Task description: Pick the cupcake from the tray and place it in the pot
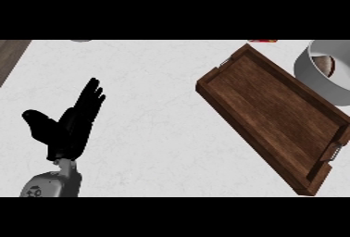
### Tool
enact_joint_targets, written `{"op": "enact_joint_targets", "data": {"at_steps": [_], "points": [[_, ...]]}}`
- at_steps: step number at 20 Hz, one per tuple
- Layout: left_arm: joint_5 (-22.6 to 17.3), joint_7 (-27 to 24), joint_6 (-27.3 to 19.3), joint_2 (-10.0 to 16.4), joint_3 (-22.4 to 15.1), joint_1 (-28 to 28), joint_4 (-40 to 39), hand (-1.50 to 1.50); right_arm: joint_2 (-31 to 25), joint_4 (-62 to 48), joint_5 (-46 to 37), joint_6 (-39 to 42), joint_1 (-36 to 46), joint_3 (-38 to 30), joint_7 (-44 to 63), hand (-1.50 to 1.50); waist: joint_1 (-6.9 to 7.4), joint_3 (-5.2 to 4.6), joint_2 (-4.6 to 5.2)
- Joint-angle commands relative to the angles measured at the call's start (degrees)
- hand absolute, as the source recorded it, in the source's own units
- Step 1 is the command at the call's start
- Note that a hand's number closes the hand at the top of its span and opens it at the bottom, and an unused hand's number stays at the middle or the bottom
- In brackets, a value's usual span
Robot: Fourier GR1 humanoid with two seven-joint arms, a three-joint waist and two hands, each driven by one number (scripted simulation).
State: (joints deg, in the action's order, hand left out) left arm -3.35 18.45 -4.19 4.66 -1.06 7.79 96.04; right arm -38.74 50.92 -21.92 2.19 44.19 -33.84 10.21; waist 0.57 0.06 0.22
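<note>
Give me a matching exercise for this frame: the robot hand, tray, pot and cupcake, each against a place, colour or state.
1. left robot hand
2. tray
3. pot
4. cupcake

A. inside the pot
B. grey, at the upper right edge
C. open, fingers up, at the left
D. brown wood, lying diagonally

Pairs: 1-C, 2-D, 3-B, 4-A

The left hand point(68, 127) rests open at the lower left, fingers straight and pointing up, thumb spread wide. Its grey forearm point(49, 184) comes in from below.
</note>
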Motion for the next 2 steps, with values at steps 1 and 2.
{"op": "enact_joint_targets", "data": {"at_steps": [1, 2], "points": [[0.42, 1.29, -0.13, 0.07, -0.78, -2.36, 3.36, 0.0, -3.36, -1.91, 3.18, -3.33, -0.12, -5.16, -4.41, -1.5, 0.07, 0.0, -0.16], [-0.75, -3.81, 1.53, 1.04, 2.11, 0.03, -3.74, 0.0, -4.35, -3.33, 4.01, -3.23, -1.51, -6.5, -6.11, -1.5, -0.49, -0.03, 0.06]]}}
